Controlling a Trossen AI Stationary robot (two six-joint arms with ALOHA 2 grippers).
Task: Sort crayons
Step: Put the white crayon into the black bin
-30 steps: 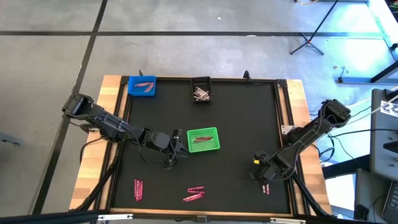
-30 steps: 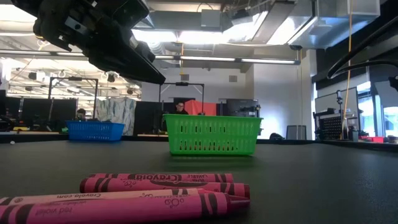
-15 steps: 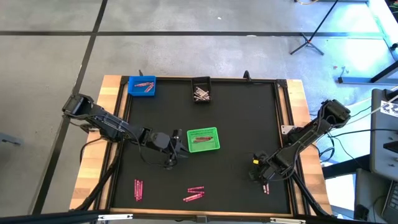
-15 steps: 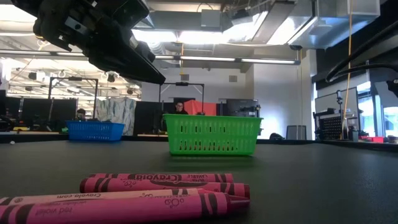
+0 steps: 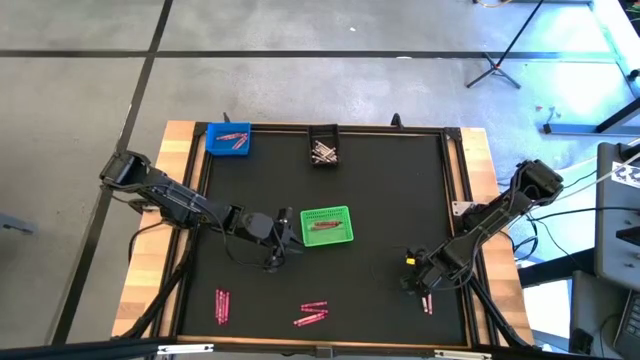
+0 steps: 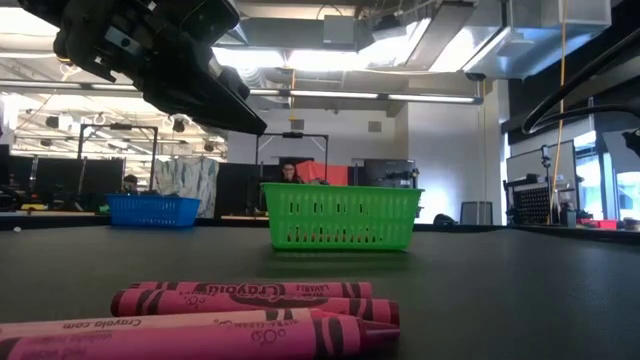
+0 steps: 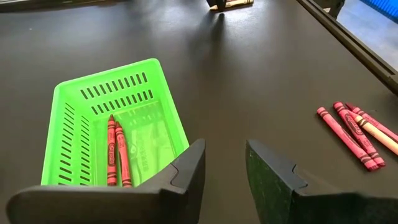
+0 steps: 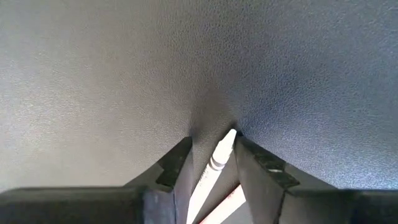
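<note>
Crayons already lie in the green bin (image 5: 327, 225), blue bin (image 5: 229, 138) and black bin (image 5: 323, 148), loose crayons (image 5: 311, 313) remain lower centre; right gripper (image 8: 212, 160) is open around a white crayon (image 8: 219, 157), left gripper (image 7: 225, 169) empty, parted

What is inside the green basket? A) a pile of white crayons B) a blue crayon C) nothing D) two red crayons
D: the left wrist view shows two red crayons lying side by side on the floor of the green basket, and nothing else in it.
</note>
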